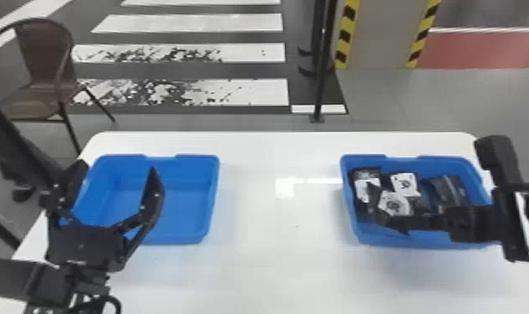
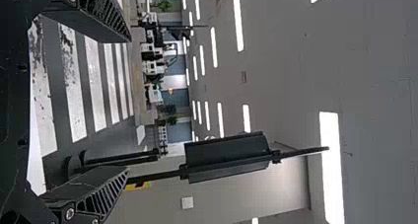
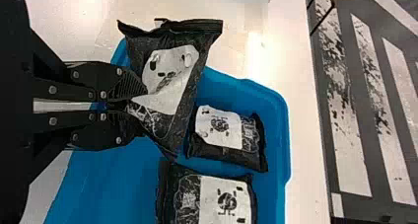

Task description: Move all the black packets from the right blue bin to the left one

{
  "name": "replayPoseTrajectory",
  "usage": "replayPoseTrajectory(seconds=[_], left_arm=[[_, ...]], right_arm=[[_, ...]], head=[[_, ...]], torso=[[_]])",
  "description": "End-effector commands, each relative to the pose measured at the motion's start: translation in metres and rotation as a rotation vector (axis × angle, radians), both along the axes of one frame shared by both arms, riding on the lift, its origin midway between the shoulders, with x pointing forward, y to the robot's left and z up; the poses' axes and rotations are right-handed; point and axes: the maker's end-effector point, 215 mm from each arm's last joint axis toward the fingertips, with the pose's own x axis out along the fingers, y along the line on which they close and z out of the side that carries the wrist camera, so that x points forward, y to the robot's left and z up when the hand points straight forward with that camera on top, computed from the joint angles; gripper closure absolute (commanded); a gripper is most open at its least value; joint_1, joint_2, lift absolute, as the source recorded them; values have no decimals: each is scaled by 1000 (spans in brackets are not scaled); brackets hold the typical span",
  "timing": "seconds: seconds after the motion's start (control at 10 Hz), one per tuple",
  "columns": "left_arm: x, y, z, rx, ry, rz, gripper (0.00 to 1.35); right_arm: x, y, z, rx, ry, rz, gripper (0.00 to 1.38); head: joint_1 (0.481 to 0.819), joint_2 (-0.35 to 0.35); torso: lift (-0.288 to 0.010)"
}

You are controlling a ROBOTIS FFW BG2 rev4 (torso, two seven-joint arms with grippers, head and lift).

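1. Progress: early, by my read. The left blue rectangular plastic bin (image 1: 175,239) is empty, so no transfer done. All the black packets I can see are at the right blue rectangular plastic bin (image 1: 401,240).
2. Right black two-finger gripper (image 3: 132,104): jaws closed on a soft black packet with a white printed label (image 3: 172,81), pinched at its side edge. I have it at the right bin, over the end nearer the left bin. It's clear of the bin floor.
3. To go: that one, plus at least three in the bin: a white-labelled black packet by the far wall (image 3: 222,130), a second white-labelled black packet beside it (image 3: 212,202) and a darker black packet farther right (image 1: 447,190). Count not firm; my arm hides part of the bin.
4. Held packet pose: long axis crosswise to the fingers, roughly left-right over the bin. Crimped end points toward the left bin, label faces the wrist camera. Exact tilt: can't tell.
5. Left black two-finger gripper (image 1: 116,170): jaws wide apart, nothing between them, above the left bin.
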Motion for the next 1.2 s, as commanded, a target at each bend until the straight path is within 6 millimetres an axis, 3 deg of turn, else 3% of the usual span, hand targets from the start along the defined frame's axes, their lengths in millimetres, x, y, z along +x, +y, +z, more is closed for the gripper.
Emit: replayPoseTrajectory(seconds=[0.0, 0.2, 0.4, 0.6, 0.8, 1.1], left_arm=[[-2, 0, 4, -1, -14, 1, 110], [-4, 0, 7, -6, -26, 0, 110], [-3, -3, 10, -21, -33, -6, 107], [-4, -6, 16, -76, -56, -21, 105], [-6, -17, 22, -138, -77, -53, 110], [-7, -43, 32, -218, -103, -121, 110]], right_arm=[[1, 4, 25, 24, -76, 13, 1099], [19, 21, 61, 49, -214, 66, 1099], [37, 58, 98, 129, -371, 162, 1099], [60, 101, 110, 224, -465, 268, 1099], [81, 163, 128, 376, -584, 412, 1098], [71, 229, 135, 524, -618, 525, 1098]], head=[[695, 15], [695, 20], [695, 41], [695, 87], [695, 127], [674, 207]], torso=[[-140], [-140], [-140], [-140], [-140], [-140]])
